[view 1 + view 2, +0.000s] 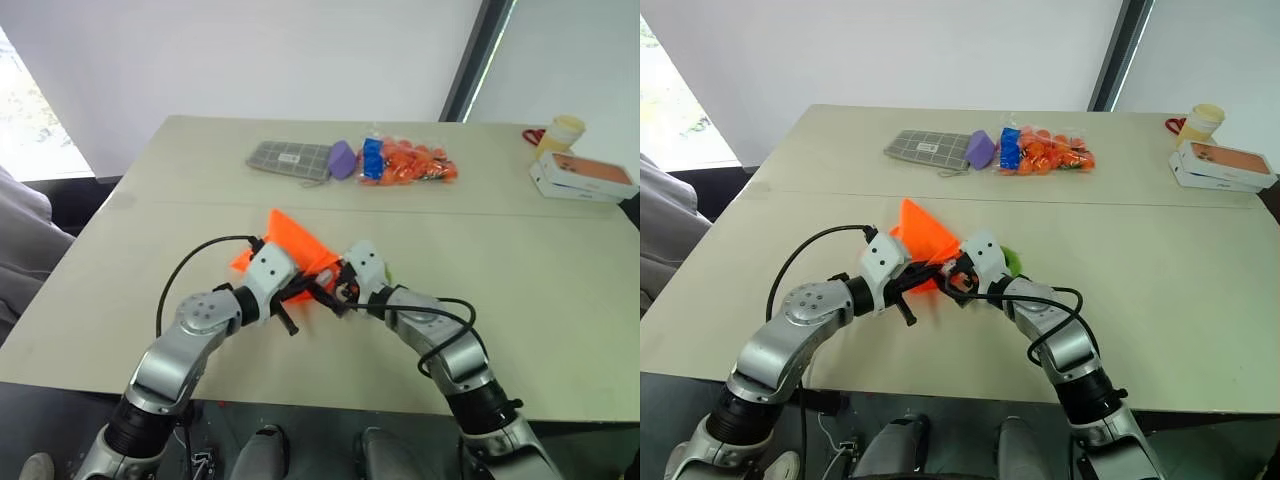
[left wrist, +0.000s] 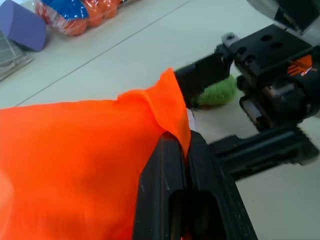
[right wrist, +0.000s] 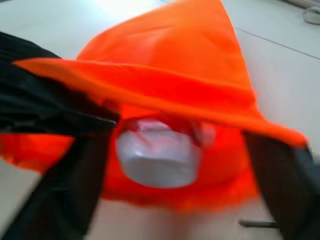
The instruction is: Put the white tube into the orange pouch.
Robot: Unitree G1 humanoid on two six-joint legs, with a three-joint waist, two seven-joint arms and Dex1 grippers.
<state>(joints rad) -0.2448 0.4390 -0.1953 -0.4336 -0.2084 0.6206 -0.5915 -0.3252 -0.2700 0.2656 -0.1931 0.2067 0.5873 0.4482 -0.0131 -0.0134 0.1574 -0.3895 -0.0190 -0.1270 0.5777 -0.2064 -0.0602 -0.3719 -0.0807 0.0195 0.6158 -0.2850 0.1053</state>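
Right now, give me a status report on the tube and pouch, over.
Left gripper shut on orange pouch edge, holding its mouth up. Right gripper open at the mouth. White tube sits inside. Nothing blocking.

Soft daylight, faint shadows, motion blur at right wrist.

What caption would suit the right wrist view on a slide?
White tube lying in the mouth of the orange pouch, the open right gripper spread either side.

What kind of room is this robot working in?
Probably an office or lab: a plain beige table by white walls and a window, with everyday items laid out, such as a snack bag, a checked pouch and a phone box.
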